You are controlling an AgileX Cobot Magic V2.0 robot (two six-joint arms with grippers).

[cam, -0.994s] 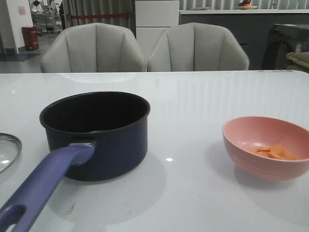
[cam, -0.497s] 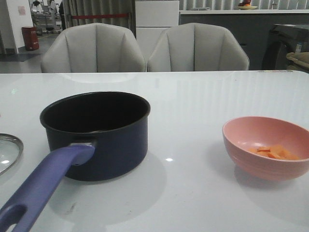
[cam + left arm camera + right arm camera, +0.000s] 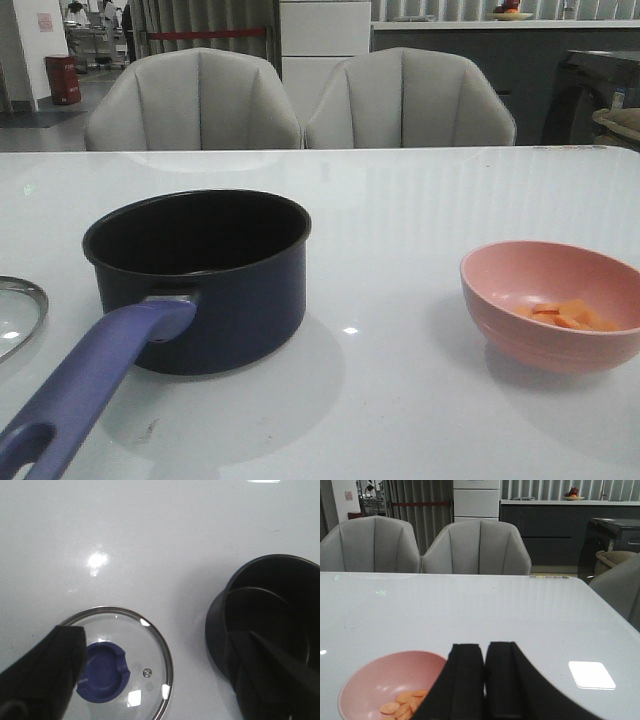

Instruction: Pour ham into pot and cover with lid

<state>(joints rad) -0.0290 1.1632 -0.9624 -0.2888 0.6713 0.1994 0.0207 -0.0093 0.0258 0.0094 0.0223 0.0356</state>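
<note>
While the pot (image 3: 200, 275) sits left on the table (image 3: 400, 210), its handle (image 3: 90, 385) runs toward the robot. Lid (image 3: 122, 662) lies flat beside it — left gripper (image 3: 165, 680) spread wide, empty. Ham (image 3: 572, 316) in the pink bowl (image 3: 540, 345), right — right gripper (image 3: 485, 665) closed, empty.

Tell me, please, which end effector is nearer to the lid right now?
Left. The left end effector hangs open directly above the lid, one finger overlapping its rim. The right end effector is shut beside the pink bowl, across the table.
</note>
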